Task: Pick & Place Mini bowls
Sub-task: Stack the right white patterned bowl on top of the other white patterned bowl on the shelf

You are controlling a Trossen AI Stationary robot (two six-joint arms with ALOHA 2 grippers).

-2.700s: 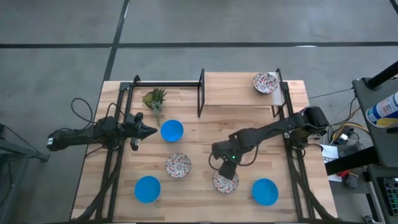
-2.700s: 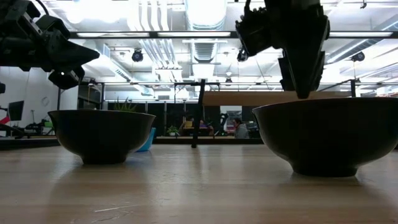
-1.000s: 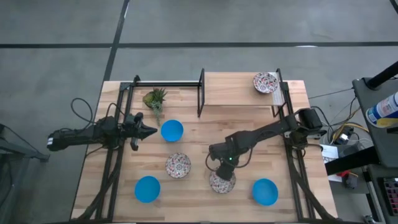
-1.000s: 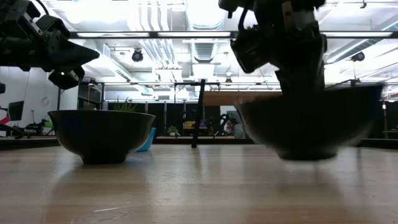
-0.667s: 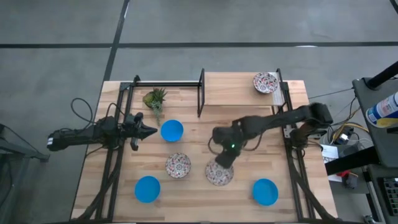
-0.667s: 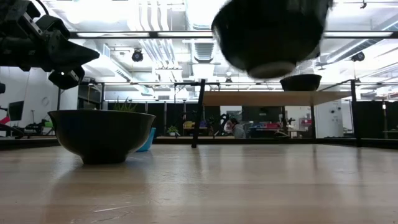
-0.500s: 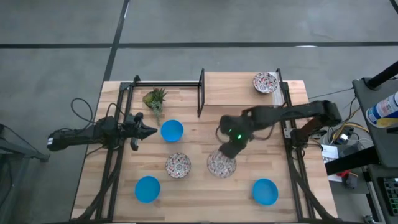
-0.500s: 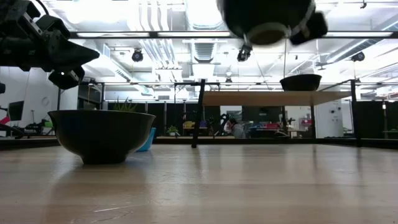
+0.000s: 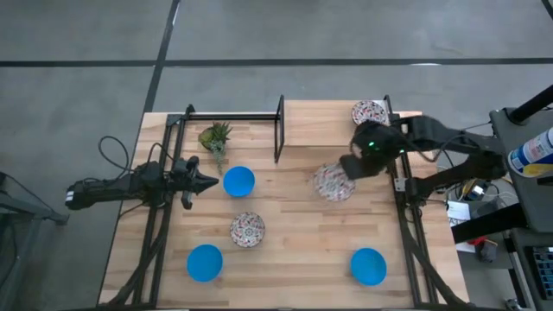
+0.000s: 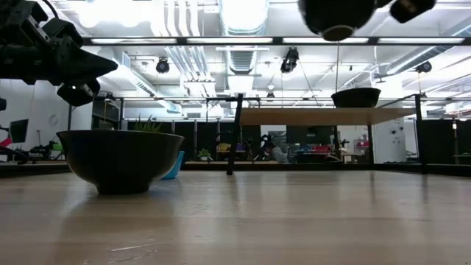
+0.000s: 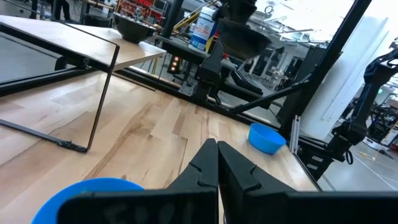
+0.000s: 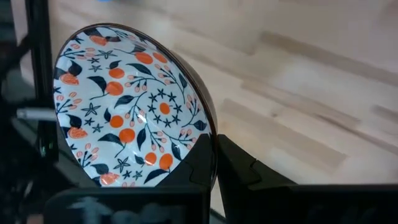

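My right gripper (image 12: pixel 214 163): clamped on floral bowl's (image 9: pixel 333 182) rim, held aloft beside the raised shelf (image 9: pixel 333 123).
My left gripper (image 9: pixel 210 182): fingers together, beside blue bowl (image 9: pixel 239 181).
Shelf: second floral bowl (image 9: pixel 368 113).

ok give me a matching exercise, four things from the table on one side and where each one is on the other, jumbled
Things:
1. floral bowl in the right gripper
2. floral bowl at the back
3. small green plant
4. left gripper

Places:
A. on the raised shelf
B. held up in the air, clear of the table
C. beside a blue bowl, fingers shut and empty
D. standing near the left rear corner of the table

Pairs: 1-B, 2-A, 3-D, 4-C
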